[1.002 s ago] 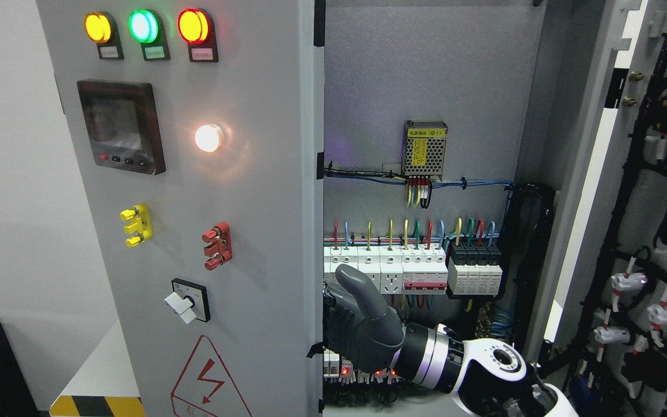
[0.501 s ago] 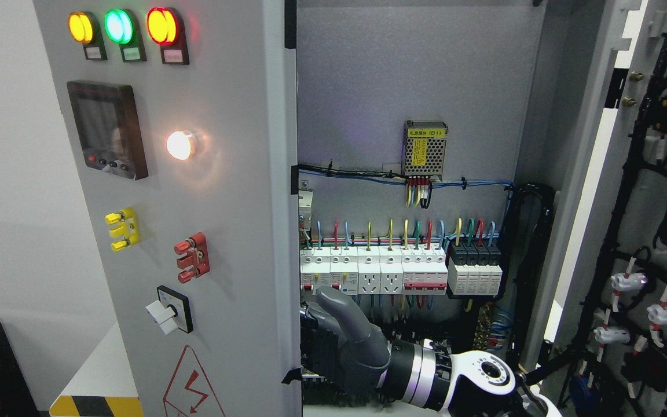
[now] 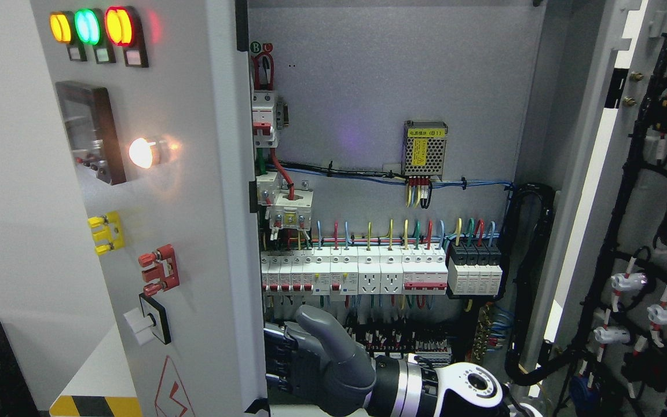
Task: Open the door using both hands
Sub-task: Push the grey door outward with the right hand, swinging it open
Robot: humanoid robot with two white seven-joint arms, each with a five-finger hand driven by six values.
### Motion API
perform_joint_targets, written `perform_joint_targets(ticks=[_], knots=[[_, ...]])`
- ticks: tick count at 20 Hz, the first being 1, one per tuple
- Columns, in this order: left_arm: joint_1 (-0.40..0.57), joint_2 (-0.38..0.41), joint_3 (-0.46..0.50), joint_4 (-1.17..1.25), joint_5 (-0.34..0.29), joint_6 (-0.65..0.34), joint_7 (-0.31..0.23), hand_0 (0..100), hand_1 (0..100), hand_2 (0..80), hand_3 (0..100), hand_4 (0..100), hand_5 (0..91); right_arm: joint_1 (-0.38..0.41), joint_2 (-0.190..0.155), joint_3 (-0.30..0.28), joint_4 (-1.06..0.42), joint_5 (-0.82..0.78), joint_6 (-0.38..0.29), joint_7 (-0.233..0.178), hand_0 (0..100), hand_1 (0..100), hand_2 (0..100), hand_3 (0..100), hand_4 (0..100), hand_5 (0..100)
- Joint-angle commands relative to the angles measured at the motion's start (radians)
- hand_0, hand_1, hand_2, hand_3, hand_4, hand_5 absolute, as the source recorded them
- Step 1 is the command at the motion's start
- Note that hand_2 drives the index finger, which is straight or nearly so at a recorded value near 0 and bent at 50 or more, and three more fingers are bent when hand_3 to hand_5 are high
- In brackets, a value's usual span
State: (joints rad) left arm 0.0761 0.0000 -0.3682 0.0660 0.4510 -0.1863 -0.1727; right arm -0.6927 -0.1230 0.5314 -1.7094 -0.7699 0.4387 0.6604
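Now right hand (image 3: 304,362), fingers behind the door (image 3: 194,231) edge, thumb up. Best push leftward along the hinge arc, keeping knuckles off the breakers (image 3: 356,277).

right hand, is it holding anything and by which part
The grey right hand is against the inner free edge of the tall grey metal left cabinet door, low down. Whether its fingers actually wrap that edge cannot be told.
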Motion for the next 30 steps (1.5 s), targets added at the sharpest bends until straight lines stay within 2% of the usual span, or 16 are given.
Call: perform_joint_targets(ticks=[1,8,12,14,17,27,30], knots=[[0.002,0.032,0.002,0.002,0.0,0.001,-0.001,0,0,0.0,0,0,0.0,0.004,0.022,0.053,-0.036,-0.009,0.005,-0.004,0,0,0,0,0,0],[0.002,0.032,0.002,0.002,0.0,0.001,-0.001,0,0,0.0,0,0,0.0,0.012,0.057,0.114,-0.036,-0.006,-0.006,-0.005,0,0,0,0,0,0],[0.004,0.032,0.002,0.002,0.0,0.001,-0.001,0,0,0.0,0,0,0.0,0.016,0.062,0.174,-0.036,-0.006,-0.008,-0.008,0,0,0,0,0,0],[0.004,0.032,0.002,0.002,0.0,0.001,-0.001,0,0,0.0,0,0,0.0,0.016,0.066,0.183,-0.036,-0.005,-0.011,-0.01,0,0,0,0,0,0],[0.002,0.032,0.002,0.002,0.0,0.001,-0.001,0,0,0.0,0,0,0.0,0.015,0.092,0.194,-0.032,0.001,-0.012,-0.012,0,0,0,0,0,0],[0.002,0.032,0.002,0.002,0.0,0.001,-0.001,0,0,0.0,0,0,0.0,0.013,0.106,0.237,-0.007,0.011,-0.012,-0.015,0,0,0,0,0,0],[0.002,0.032,0.002,0.002,0.0,0.001,-0.001,0,0,0.0,0,0,0.0,0.012,0.126,0.239,0.001,0.026,-0.014,-0.016,0,0,0,0,0,0]])
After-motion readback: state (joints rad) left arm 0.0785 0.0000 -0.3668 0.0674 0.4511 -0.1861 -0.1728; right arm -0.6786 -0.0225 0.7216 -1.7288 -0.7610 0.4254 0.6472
